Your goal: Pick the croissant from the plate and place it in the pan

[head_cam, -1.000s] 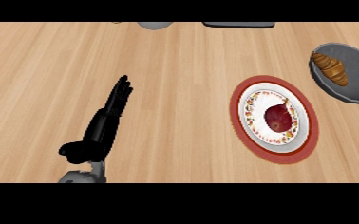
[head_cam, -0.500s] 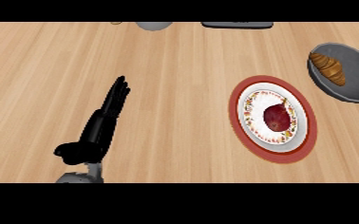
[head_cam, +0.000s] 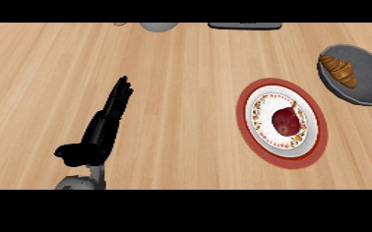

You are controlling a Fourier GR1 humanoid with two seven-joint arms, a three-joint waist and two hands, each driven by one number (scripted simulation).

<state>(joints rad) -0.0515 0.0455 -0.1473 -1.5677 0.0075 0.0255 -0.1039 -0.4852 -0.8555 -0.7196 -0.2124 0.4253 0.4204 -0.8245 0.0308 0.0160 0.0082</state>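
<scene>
The left hand (head_cam: 102,128) lies over the near left part of the table (head_cam: 189,64), coming in from the near edge. Its fingers (head_cam: 120,91) are straight and close together, pointing toward the far edge, with the thumb stuck out to the left. It holds nothing and touches none of the objects. The right hand does not show.

The croissant (head_cam: 339,70) lies in the grey pan (head_cam: 343,93) at the table's right edge, which cuts off part of the pan. Just to the near left of the pan sits the red-rimmed plate (head_cam: 242,115), holding a dark red fruit (head_cam: 287,120).

Bare wood stretches across the middle of the table between the hand and the plate, and up to the far edge. There, a grey round thing (head_cam: 159,26) and a dark flat thing (head_cam: 245,25) show only in part.
</scene>
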